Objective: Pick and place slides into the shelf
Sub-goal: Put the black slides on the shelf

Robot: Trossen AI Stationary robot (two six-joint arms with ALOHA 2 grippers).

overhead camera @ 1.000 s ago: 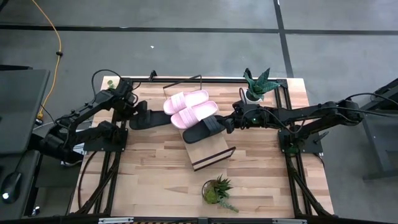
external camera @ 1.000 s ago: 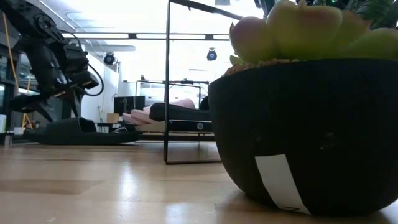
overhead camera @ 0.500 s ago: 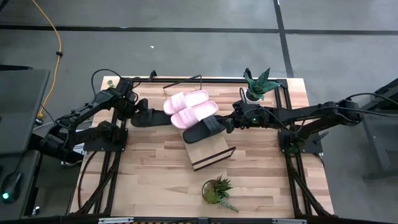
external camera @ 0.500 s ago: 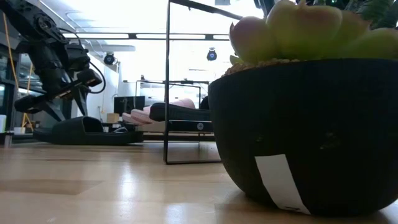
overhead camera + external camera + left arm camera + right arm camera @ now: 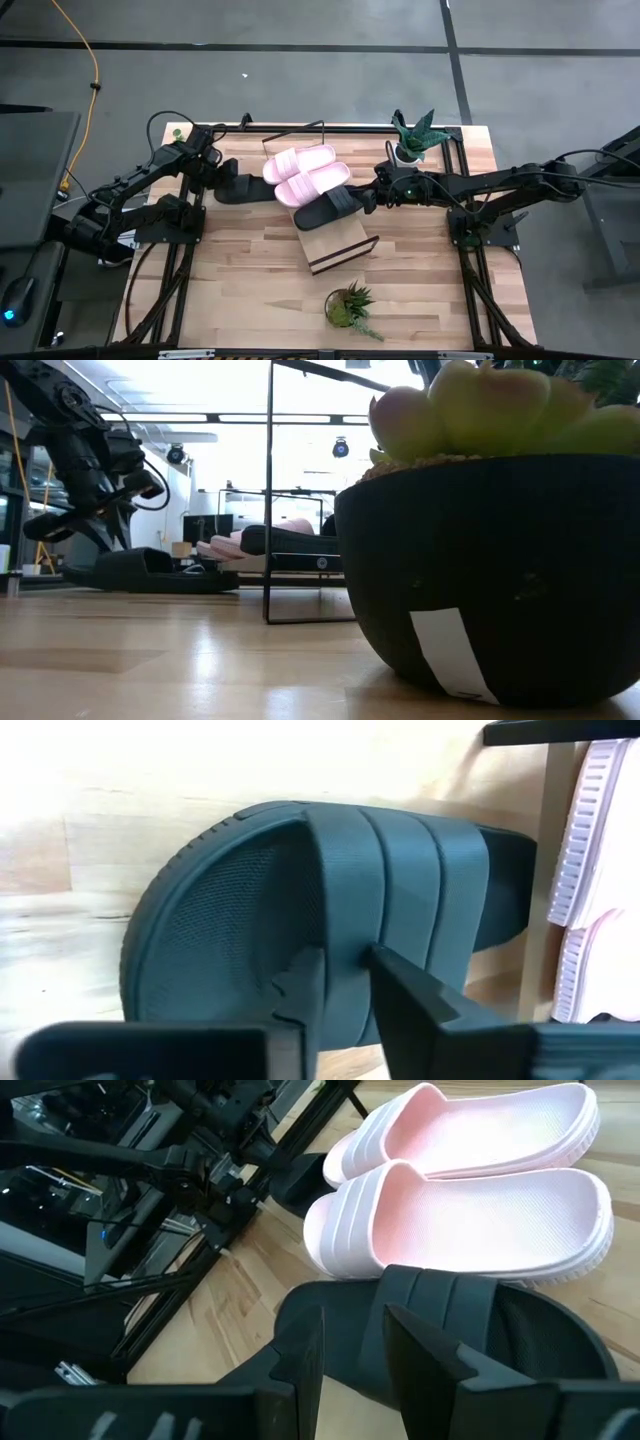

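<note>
Slides: two pale pink slides (image 5: 305, 174) lie side by side on the slanted shelf (image 5: 340, 245), ribbed straps showing. The right gripper (image 5: 352, 1342) is part open at a black slide (image 5: 328, 209) on the shelf. The left gripper (image 5: 336, 982) clamps another black slide's (image 5: 300, 920) strap on the butcher-block table (image 5: 250, 270), beside the shelf.

We see a grey floor (image 5: 300, 60) crossed by dark lines, a yellow cable (image 5: 88, 70), and bright ceiling lights (image 5: 280, 418).

two potted plants (image 5: 349, 306) (image 5: 412, 138); yellow cable (image 5: 92, 75)
</note>
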